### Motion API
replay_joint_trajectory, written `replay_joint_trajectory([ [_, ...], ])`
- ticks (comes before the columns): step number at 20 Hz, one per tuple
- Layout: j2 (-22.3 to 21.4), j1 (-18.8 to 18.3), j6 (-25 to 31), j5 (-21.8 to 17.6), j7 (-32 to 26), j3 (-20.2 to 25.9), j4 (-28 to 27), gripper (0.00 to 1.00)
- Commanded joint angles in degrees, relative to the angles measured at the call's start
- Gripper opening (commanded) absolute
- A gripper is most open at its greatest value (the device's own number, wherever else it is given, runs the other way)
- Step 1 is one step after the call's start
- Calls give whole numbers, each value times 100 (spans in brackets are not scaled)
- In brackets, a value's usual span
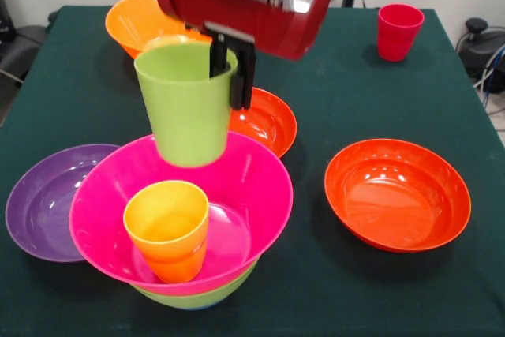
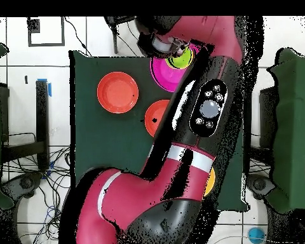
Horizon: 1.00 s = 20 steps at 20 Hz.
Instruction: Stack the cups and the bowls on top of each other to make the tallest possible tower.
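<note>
My gripper (image 1: 229, 69) is shut on the rim of the lime green cup (image 1: 185, 104), with one finger inside it and one outside. It holds the cup upright in the air over the tower. The tower is the magenta bowl (image 1: 252, 187) nested in the lime-green bowl (image 1: 197, 299). The yellow-orange cup (image 1: 167, 226) stands upright inside the magenta bowl, just below and in front of the held cup. In the overhead view the green cup (image 2: 180, 60) shows over the magenta bowl (image 2: 162, 73) beside the arm. The red cup (image 1: 398, 31) stands alone at the far right.
A purple bowl (image 1: 43, 199) touches the tower's left side. One red-orange bowl (image 1: 397, 193) lies at the right (image 2: 117, 92), and another (image 1: 268, 120) lies just behind the tower. A deep orange bowl (image 1: 138, 20) sits at the back left. The small blue bowl is almost hidden.
</note>
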Motion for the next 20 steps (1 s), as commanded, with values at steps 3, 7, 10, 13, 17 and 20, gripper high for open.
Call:
replay_joint_trajectory([
  [3,-397,-3,628,-455,-783,661,735,0],
  [7,-434,57,156,-599,-875,800,1141,0],
  [10,-459,138,-205,-703,-815,889,1448,0],
  [13,-478,171,-241,-791,-787,924,1517,0],
  [17,-661,230,-276,-903,-819,1012,1781,0],
  [20,-870,307,-362,-998,-819,1094,2108,0],
])
